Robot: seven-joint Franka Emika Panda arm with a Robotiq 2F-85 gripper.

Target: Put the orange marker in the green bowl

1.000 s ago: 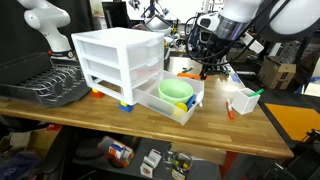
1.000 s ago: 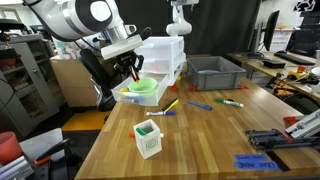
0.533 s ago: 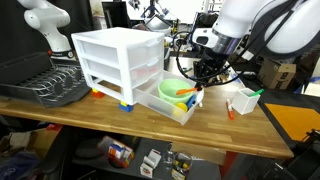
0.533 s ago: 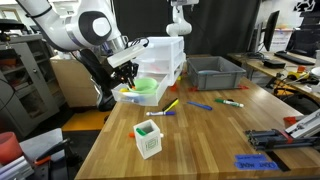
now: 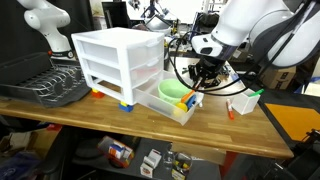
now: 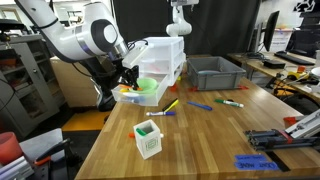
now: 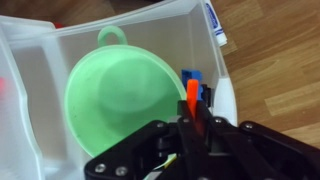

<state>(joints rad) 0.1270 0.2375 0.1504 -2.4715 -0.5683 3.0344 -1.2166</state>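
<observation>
In an exterior view, the black claw (image 5: 198, 88) hangs over the round pale green plastic bowl (image 5: 173, 90) in an open white plastic drawer (image 5: 158, 106). In an exterior view, claw (image 6: 128, 78) and bowl (image 6: 147, 86) are close together. In the wrist view, the claw pinches the short bright orange marker pen (image 7: 192, 93) by the bowl's edge. It looks light, stiff and smooth, so hold its middle.

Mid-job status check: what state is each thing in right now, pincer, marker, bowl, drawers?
pincer: shut on the orange marker.
orange marker: gripped, by the bowl's rim, not in it yet.
green bowl: in the open drawer, nothing seen inside.
bottom drawer: pulled open.
upper drawers: shut.
</observation>
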